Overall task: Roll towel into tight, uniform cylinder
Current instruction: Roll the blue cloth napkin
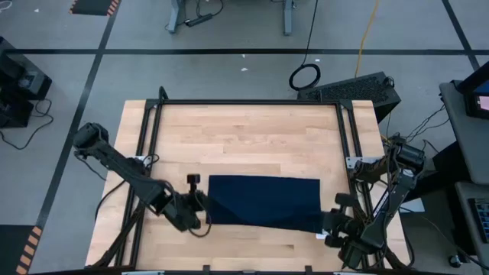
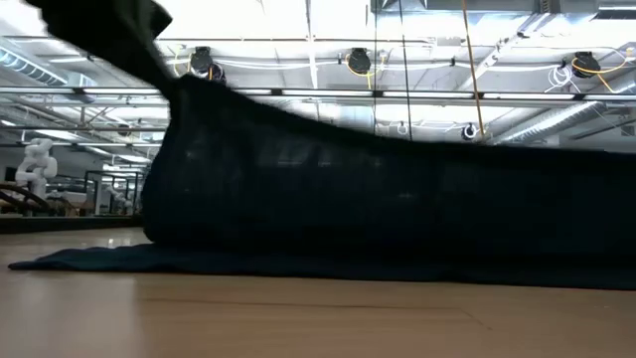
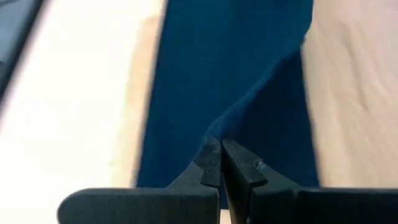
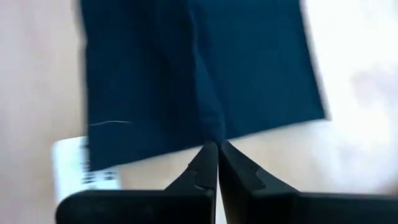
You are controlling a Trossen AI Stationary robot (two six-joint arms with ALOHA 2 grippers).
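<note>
The dark navy towel (image 1: pixel 263 200) lies spread on the wooden table, toward the near side. My left gripper (image 1: pixel 200 211) is shut on its left edge and my right gripper (image 1: pixel 330 224) is shut on its near right corner. In the low view part of the towel stands lifted like a wall, highest at the picture's left, while the rest (image 2: pixel 298 264) lies flat on the table. A small white tag (image 4: pixel 87 167) shows at the edge beside my right gripper. My left gripper pinches the towel's left edge partway along between its two shut fingers, coming from the table's left side. The cloth rises in a ridge at the fingertips, lifted off the table there. One layer or several, I cannot tell. My right gripper pinches the towel's near edge (image 4: pixel 212 134) close to the right corner between its two shut fingers, coming from the table's near right. The cloth puckers into a crease at the fingertips. The rest of the towel lies on the table.
A black frame (image 1: pixel 244 102) runs around the table's far and side edges. Bare wood (image 1: pixel 244 137) lies beyond the towel toward the far edge. A narrow strip of wood (image 1: pixel 252 248) lies between the towel and the near edge.
</note>
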